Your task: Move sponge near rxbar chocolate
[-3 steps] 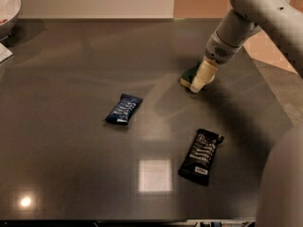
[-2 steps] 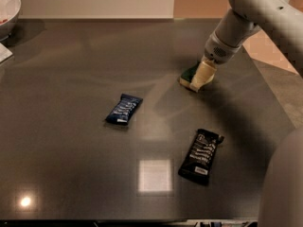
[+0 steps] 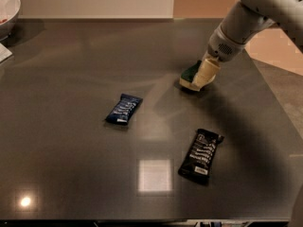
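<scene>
The sponge [image 3: 190, 74], dark green on top with pale yellow foam below, lies on the dark table at the right of centre. My gripper [image 3: 204, 74] reaches down from the upper right and is right at the sponge, its cream finger covering the sponge's right side. The rxbar chocolate [image 3: 200, 155], a black wrapper with white lettering, lies flat nearer the front, some way below the sponge and apart from it.
A smaller blue-wrapped bar [image 3: 124, 109] lies left of centre. A white bowl [image 3: 7, 9] sits at the far left corner, with a paper scrap [image 3: 4, 53] below it. The table's right edge [image 3: 274, 98] runs close to the arm.
The gripper has closed further at the sponge. The arm has visibly moved.
</scene>
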